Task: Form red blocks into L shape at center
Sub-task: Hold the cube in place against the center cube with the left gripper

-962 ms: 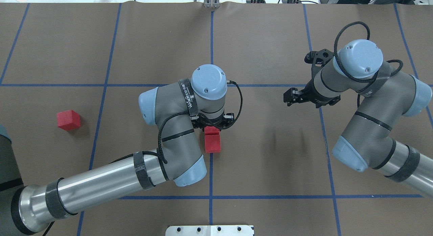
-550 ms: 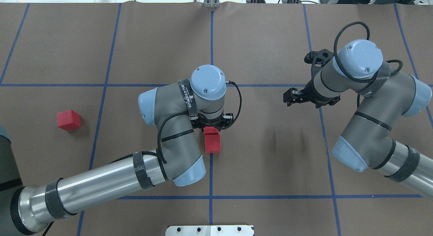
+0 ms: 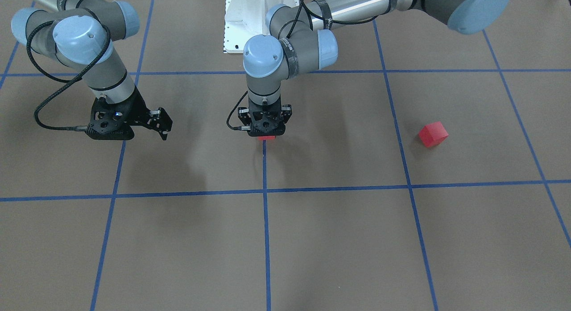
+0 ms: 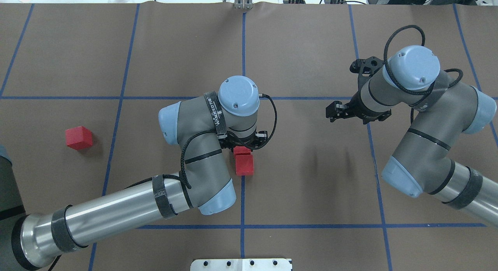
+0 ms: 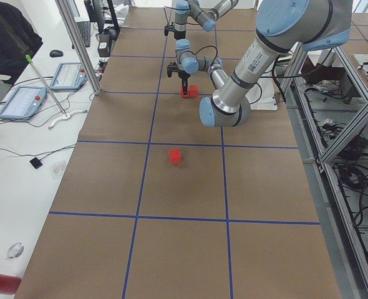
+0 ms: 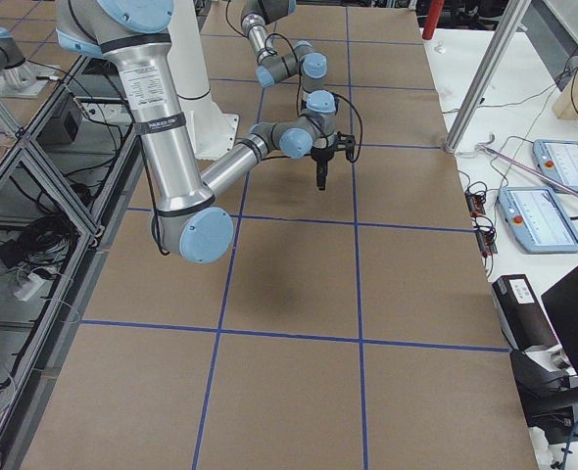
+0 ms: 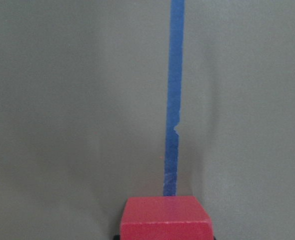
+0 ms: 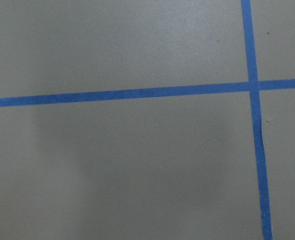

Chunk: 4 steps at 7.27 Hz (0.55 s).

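My left gripper (image 4: 243,144) points straight down at the center, half open over a red block (image 4: 243,149) that peeks out under it (image 3: 266,137) and fills the bottom of the left wrist view (image 7: 165,217). A second red block (image 4: 244,165) lies on the vertical blue tape line (image 4: 242,201), touching or almost touching the first one on the robot's side. The front-facing view hides it behind the gripper. The third red block (image 4: 79,137) sits alone far left (image 3: 433,134). My right gripper (image 4: 331,111) hovers open and empty to the right (image 3: 163,122).
The white robot base plate (image 4: 241,264) is at the near table edge. Blue grid tape crosses the brown surface. A person (image 5: 6,37) and tablets (image 5: 22,103) are beside the far side of the table.
The left wrist has shifted very slightly. The blocks and the right arm have not visibly moved.
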Each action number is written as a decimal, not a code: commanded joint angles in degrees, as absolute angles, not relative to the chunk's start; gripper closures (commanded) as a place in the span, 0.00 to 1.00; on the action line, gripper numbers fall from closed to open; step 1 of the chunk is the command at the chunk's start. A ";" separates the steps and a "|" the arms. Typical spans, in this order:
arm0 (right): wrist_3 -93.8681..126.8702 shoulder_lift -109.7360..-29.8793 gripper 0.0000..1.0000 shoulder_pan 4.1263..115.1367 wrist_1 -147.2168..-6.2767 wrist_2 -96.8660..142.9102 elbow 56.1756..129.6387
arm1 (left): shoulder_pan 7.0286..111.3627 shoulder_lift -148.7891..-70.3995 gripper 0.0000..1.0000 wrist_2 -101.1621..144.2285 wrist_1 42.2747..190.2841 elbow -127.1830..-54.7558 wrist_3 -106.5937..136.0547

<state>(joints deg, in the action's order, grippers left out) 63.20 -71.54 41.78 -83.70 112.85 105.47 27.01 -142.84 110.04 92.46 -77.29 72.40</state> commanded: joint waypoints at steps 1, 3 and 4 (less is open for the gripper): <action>63.19 -71.54 0.00 41.75 -83.76 112.85 105.47 | 27.16 -143.08 0.00 110.13 92.46 -77.78 72.69; 63.11 -71.63 0.00 41.84 -83.67 112.85 105.47 | 29.69 -142.22 0.00 110.39 90.63 -83.98 72.69; 63.11 -71.63 0.00 41.84 -83.76 112.85 105.38 | 31.01 -139.25 0.00 110.48 85.05 -91.16 71.99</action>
